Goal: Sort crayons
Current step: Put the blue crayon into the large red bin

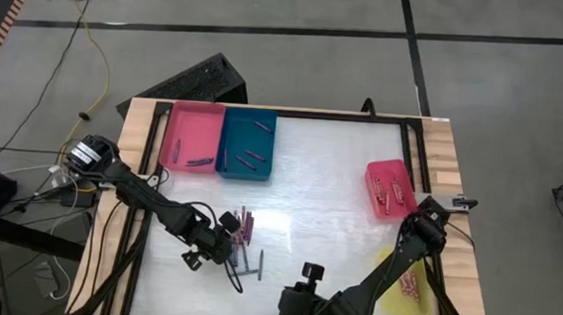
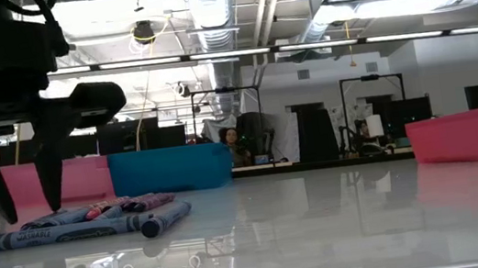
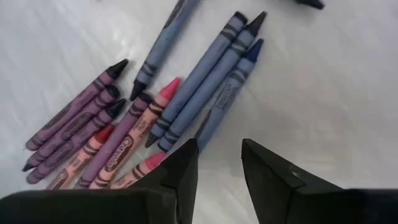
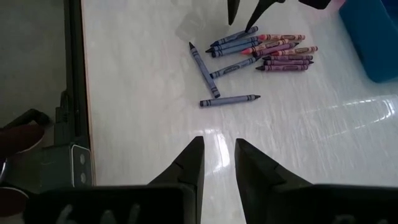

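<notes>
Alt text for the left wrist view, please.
The left claw, fingers apart and empty, hovers over loose crayons on the white table: purple and pink ones on one side, grey-blue ones fanned out beside them.

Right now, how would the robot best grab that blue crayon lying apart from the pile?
Probably around the middle of the blue crayon, coming straight down from above with the fingers across its width. It lies flat on the white table, with another blue crayon touching it near one end, but nothing crowds the middle.
</notes>
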Robot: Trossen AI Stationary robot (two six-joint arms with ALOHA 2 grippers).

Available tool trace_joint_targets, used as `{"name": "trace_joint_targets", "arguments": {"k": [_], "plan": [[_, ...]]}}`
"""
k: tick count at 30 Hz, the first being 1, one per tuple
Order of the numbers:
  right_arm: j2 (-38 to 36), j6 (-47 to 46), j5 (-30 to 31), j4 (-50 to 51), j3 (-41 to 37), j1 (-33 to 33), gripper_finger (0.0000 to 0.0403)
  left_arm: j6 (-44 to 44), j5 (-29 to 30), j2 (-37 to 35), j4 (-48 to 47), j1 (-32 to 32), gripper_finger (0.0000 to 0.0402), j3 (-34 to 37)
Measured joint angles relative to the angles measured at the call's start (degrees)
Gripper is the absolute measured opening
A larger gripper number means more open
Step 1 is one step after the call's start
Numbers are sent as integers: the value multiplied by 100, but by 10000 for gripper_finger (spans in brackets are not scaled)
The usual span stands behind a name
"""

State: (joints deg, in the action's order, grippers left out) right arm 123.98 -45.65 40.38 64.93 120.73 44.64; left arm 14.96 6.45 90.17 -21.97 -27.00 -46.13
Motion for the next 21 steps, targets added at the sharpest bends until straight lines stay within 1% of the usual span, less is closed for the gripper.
{"name": "trace_joint_targets", "arguments": {"k": [2, 7, 11, 16, 21], "plan": [[0, 2, 0, -4, 0, 0, 86, 7, 79, 0, 3, 0, 114, 7], [0, 2, -4, -4, 0, 0, 86, 113, 46, 0, 111, 0, 114, 7], [0, 2, -7, -24, 0, 0, 86, 183, 281, 0, 291, 0, 114, 7], [0, 2, -11, -33, 0, 0, 86, 238, 108, 0, 270, 1, 114, 7], [0, 2, -11, -31, 0, 0, 86, 255, 89, 0, 198, 48, 114, 7]]}}
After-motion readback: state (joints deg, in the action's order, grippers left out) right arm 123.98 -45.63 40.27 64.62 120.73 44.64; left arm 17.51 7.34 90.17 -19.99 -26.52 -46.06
